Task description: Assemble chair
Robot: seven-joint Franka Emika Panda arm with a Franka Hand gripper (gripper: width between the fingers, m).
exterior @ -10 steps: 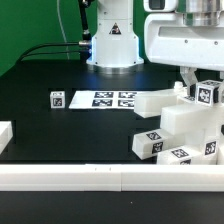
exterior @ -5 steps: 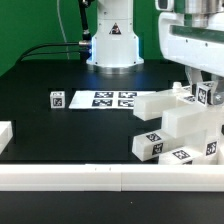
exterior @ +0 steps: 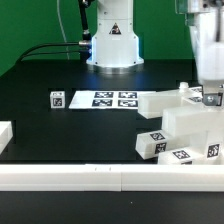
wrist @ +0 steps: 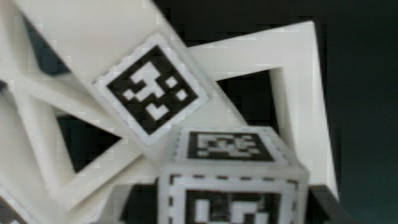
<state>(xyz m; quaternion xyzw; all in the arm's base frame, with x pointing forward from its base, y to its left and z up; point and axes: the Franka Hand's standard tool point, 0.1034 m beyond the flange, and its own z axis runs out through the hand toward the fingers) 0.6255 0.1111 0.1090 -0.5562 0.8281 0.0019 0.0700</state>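
The white chair parts point(exterior: 178, 128) lie heaped at the exterior view's right, several showing black-and-white tags. My gripper point(exterior: 209, 97) stands over the top of the heap, and most of the hand is cut off by the frame edge. In the wrist view the gripper point(wrist: 231, 206) has a dark finger on each side of a tagged white chair part point(wrist: 231, 170), and the jaws look closed on it. Behind it stands the open seat frame point(wrist: 285, 75) with a large tag point(wrist: 160, 90). A small tagged cube point(exterior: 57, 98) sits apart at the left.
The marker board point(exterior: 113, 99) lies flat in the middle, before the robot base point(exterior: 112, 45). A long plain white rail point(exterior: 90, 178) runs along the front edge. A white block point(exterior: 4, 136) sits at the left edge.
The arm has turned its gripper, so its wide white hand has mostly left the frame. The heap of parts has shifted slightly right, and the cube has stayed put.
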